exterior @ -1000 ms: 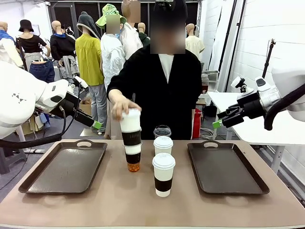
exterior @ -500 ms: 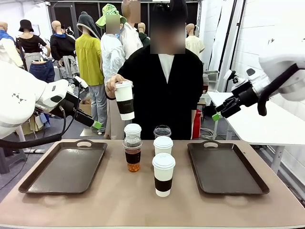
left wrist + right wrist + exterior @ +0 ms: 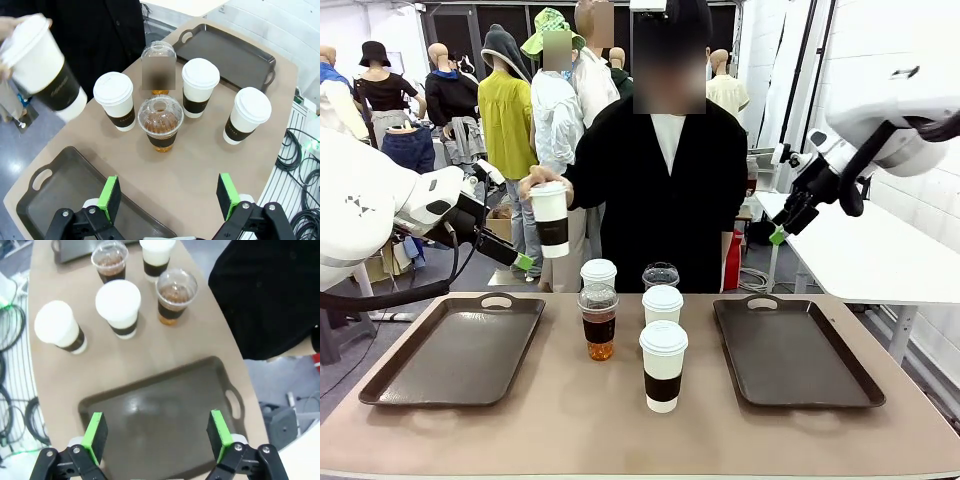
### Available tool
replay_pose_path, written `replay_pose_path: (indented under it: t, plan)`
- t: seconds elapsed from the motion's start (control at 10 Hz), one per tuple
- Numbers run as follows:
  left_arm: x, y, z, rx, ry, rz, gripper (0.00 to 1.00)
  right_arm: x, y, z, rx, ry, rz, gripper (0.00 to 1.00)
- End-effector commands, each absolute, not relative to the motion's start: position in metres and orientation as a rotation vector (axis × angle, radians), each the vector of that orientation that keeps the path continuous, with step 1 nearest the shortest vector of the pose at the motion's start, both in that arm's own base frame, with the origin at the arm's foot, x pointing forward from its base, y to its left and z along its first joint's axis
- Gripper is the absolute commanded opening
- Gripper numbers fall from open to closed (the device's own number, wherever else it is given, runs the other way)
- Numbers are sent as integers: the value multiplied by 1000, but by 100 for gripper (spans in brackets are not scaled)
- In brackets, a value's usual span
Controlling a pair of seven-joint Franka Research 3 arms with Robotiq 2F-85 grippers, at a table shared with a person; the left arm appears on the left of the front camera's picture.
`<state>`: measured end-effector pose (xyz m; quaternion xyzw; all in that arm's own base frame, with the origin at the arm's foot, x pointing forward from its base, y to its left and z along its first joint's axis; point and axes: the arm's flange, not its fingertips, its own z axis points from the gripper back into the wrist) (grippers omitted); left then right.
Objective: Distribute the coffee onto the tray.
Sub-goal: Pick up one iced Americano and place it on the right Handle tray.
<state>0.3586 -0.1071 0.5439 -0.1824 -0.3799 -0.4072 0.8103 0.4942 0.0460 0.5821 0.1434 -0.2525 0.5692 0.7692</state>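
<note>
Left gripper — jaws apart, empty, raised near left tray. Person's hand holds sleeved paper cup aloft, just beside that gripper, not touching. Other five cups stand on table between trays: front paper cup, clear dome cup among them. Sleeve print blurred, unreadable. Right gripper — released, empty, high over right tray, well apart from cups.
</note>
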Motion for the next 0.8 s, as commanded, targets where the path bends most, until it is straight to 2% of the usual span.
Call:
replay_pose_path:
  t: [0.0,0.4,0.7]
  plan:
    - [358,-105,544,-394,-807,-870,100,521,46,581,253,-447,1349,100]
    - [358,-105,544,-394,-807,-870,100,560,49,546,191,-284,1452,100]
    - [358,-105,544,-394,-807,-870,100,573,52,520,186,-235,1479,100]
